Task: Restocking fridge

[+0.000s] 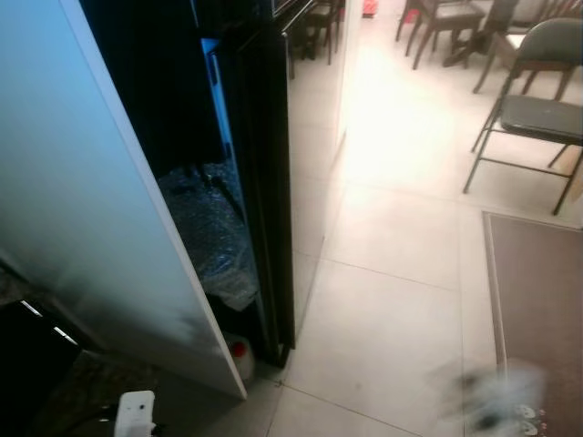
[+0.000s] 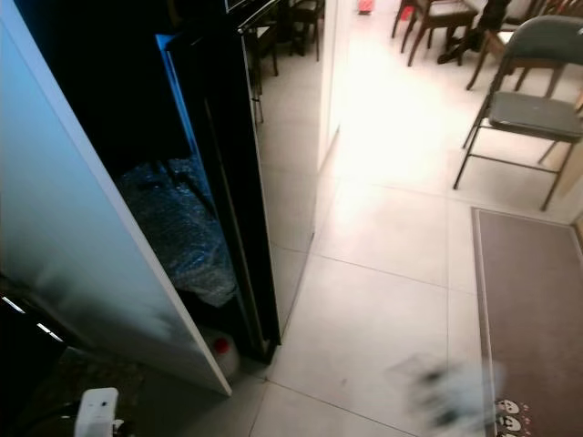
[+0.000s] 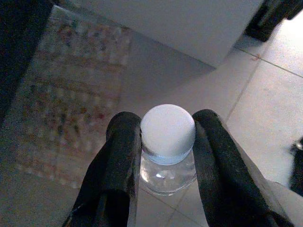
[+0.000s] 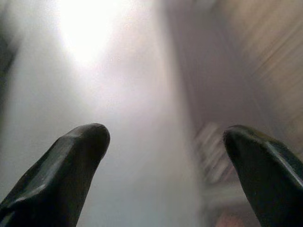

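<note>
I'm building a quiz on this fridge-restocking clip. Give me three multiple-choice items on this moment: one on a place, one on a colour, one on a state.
1. Where is the folding chair?
A. far right, past the rug
B. inside the fridge
C. beside the left tool

2. What colour is the cap of the bottle?
A. red
B. white
C. black

3. How is the right tool?
A. shut on a bottle
B. shut on a cloth
C. open

Answers: 1 A, it stands on the tiles beyond the rug. 2 B, the cap shows white between the left tool fingers. 3 C, its fingers stand wide apart, nothing between.
</note>
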`<state>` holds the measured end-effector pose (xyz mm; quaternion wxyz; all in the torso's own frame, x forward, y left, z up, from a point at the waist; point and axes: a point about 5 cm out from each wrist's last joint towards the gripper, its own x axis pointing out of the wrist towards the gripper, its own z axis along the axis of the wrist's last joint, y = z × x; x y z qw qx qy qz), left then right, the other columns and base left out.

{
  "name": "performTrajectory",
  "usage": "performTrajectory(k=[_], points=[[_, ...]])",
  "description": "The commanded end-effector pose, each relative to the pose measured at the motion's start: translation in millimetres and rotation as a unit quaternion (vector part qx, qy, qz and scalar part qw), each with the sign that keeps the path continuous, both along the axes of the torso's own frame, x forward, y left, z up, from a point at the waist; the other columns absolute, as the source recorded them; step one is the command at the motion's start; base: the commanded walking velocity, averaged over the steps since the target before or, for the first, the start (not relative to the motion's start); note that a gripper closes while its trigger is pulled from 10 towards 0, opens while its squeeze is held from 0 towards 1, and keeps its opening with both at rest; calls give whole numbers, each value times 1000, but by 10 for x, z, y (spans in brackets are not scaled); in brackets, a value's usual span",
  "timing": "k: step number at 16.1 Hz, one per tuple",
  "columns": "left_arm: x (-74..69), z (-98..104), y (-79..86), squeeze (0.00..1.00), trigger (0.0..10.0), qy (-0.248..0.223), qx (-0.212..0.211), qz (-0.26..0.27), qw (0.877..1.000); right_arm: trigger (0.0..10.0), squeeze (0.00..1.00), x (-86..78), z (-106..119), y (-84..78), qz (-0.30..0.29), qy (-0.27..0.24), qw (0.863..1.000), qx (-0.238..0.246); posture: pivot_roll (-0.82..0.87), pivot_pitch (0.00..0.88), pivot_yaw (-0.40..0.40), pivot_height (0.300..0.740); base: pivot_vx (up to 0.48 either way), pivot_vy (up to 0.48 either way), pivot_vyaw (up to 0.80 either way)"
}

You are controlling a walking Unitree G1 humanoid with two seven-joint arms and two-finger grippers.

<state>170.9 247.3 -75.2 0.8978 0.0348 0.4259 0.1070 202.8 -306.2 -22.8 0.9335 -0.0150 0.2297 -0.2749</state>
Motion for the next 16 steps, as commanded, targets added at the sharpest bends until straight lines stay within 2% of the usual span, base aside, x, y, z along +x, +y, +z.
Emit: performTrajectory(k=[1, 2, 4, 5, 7, 9, 10, 13, 15, 16], points=[[1, -7, -19, 0, 10000, 3, 2, -4, 1000, 10000, 0, 107, 43, 101, 18, -26, 999, 4, -48, 0, 44, 740, 0, 0, 0], [7, -4, -19, 0, 10000, 2, 2, -3, 1000, 10000, 0, 146, 78, 107, 27, -35, 999, -5, -46, 0, 44, 740, 0, 0, 0], [18, 1, -19, 0, 10000, 0, 5, 1, 1000, 10000, 0, 411, 303, 232, 95, -92, 990, -53, -41, 0, 43, 740, 0, 0, 0], [11, 0, -12, 0, 10000, 0, 6, 3, 1000, 10000, 0, 481, 390, 277, 107, -123, 985, -65, -41, 0, 43, 740, 0, 0, 0], [-38, -7, 36, 0, 10000, 4, 11, 8, 1000, 10000, 0, 666, 686, 455, 183, -194, 954, -134, -43, 0, 46, 740, 0, 0, 0], [-58, -10, 51, 0, 10000, 5, 13, 10, 1000, 10000, 0, 782, 890, 601, 198, -250, 938, -138, -46, 0, 45, 740, 0, 0, 0], [-72, -12, 62, 0, 10000, 5, 15, 12, 1000, 10000, 0, 863, 1081, 743, 209, -295, 920, -149, -42, 0, 44, 740, 0, 0, 0], [-95, -16, 77, 0, 10000, 5, 16, 17, 1000, 10000, 0, 938, 1449, 961, 203, -374, 892, -153, -41, 0, 43, 740, 0, 0, 0], [-107, -21, 79, 0, 10000, 7, 17, 15, 1000, 10000, 0, 943, 1731, 1159, 230, -412, 864, -178, -47, 0, 45, 740, 0, 0, 0], [-110, -22, 78, 0, 10000, 8, 17, 15, 1000, 10000, 0, 940, 1878, 1212, 228, -432, 854, -179, -52, 0, 48, 740, 0, 0, 0]])
